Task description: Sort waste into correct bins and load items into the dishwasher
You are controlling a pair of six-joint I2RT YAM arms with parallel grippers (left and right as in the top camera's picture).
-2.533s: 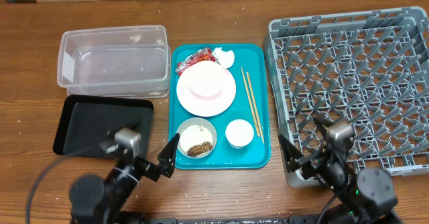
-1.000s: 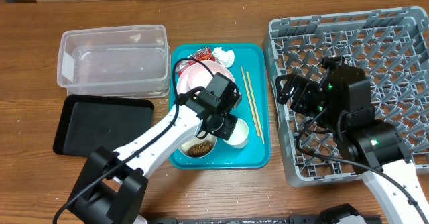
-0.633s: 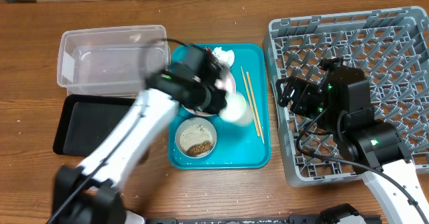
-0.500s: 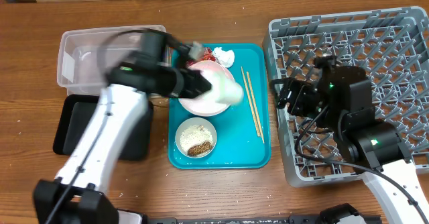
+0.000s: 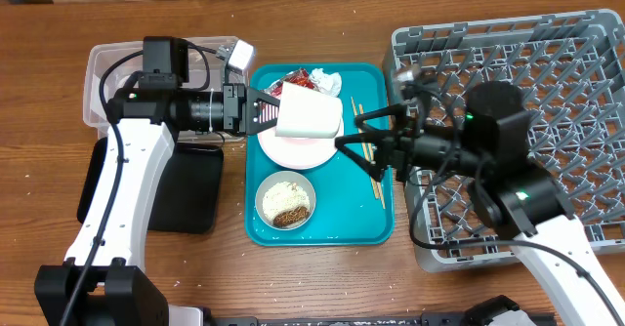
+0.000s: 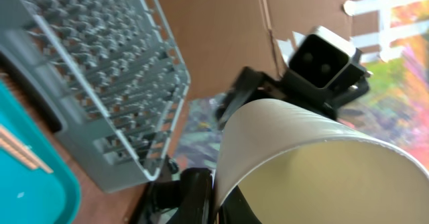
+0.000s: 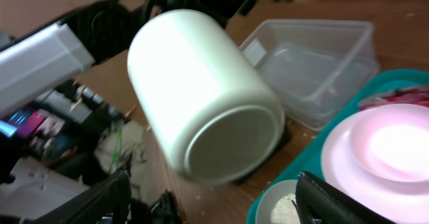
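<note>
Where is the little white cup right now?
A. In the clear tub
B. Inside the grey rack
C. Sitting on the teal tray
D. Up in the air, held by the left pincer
D: the left pincer grips the white cup on its side in the air above the pink plate, so it touches neither the teal tray nor the grey rack.

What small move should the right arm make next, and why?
Probably ease the open right gripper forward around the cup, then shut. The left gripper holds the cup sideways over the plate, its base facing the right gripper, apparently for a handover toward the rack.
</note>
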